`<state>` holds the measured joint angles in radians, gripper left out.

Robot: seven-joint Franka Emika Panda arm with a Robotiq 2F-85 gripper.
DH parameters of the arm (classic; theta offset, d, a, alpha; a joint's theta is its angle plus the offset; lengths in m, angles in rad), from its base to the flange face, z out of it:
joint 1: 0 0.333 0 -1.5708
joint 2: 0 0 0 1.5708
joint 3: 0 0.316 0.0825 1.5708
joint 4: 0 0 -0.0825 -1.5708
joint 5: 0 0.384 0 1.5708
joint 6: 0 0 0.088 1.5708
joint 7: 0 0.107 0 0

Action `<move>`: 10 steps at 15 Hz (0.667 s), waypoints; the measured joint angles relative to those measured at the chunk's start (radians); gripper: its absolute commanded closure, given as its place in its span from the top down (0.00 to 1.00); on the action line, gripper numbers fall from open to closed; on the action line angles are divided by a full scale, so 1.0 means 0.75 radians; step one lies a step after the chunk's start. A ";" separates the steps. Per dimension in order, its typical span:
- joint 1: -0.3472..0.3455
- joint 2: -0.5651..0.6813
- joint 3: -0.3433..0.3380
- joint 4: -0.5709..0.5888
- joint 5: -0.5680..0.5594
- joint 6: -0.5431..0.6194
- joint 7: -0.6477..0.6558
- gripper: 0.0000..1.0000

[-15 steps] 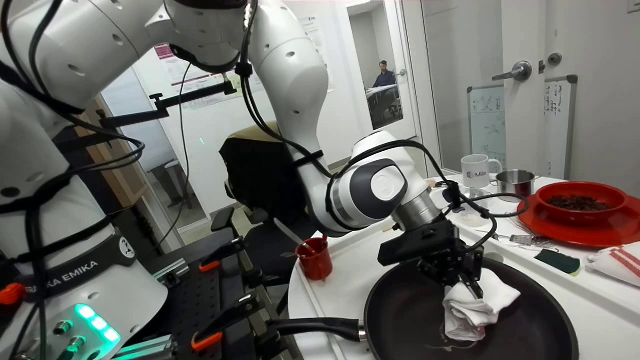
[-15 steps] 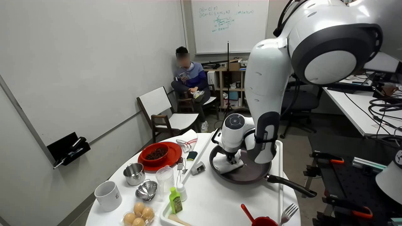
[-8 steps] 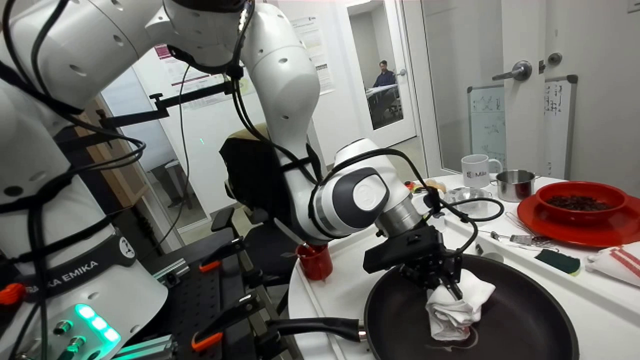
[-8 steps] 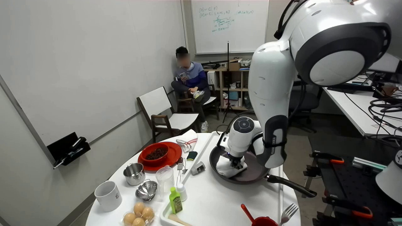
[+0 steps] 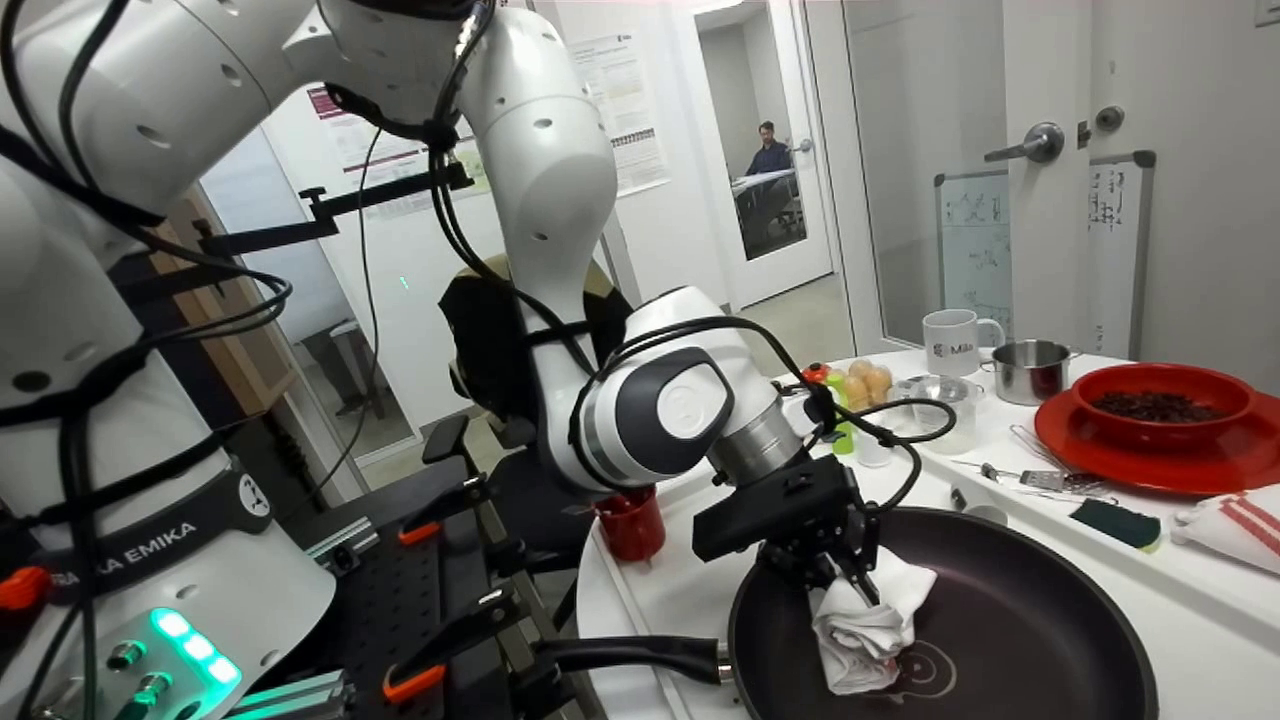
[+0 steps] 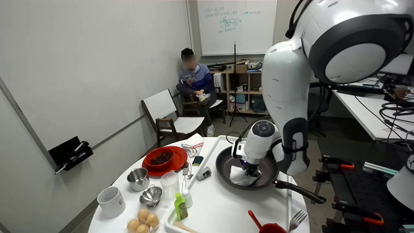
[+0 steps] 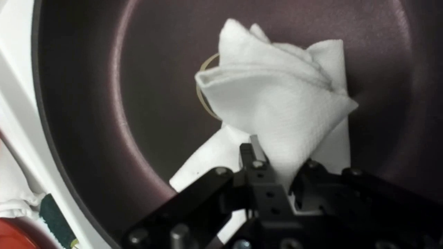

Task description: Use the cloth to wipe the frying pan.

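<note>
Currently the pincer (image 7: 278,166) is clamped on the white cloth (image 7: 273,97), the fabric pinched between its fingers (image 7: 263,181). The cloth sits bunched in loose folds inside the frying pan (image 5: 1040,630). In the wrist view it covers most of the pan's ring mark (image 7: 200,93); in an exterior view the mark shows just beside it. The arm (image 6: 284,87) reaches down over the pan. The pan itself stands on a white tray (image 6: 213,207), its black handle (image 6: 300,191) crossing the tray's rim.

Outside the tray, on the worktop (image 6: 110,225), a red bowl (image 5: 1165,433) of dark pieces (image 5: 1155,406) rests on a red plate (image 5: 1100,462). Near it are a green sponge (image 5: 1115,522), a striped towel (image 5: 1235,525) and a metal pot (image 6: 139,186). Farther along stand a white mug (image 6: 111,204) and some eggs (image 6: 152,220), and a green bottle (image 6: 181,208) is upright near the tray's edge.
</note>
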<state>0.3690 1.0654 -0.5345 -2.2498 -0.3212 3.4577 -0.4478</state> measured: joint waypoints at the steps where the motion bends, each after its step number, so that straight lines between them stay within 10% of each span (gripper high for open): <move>1: 0.000 -0.014 0.000 -0.013 -0.006 -0.001 -0.024 0.08; 10: -0.063 -0.066 -0.025 -0.088 -0.030 -0.004 -0.154 0.08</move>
<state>0.3217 1.0159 -0.5529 -2.3160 -0.3436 3.4544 -0.5636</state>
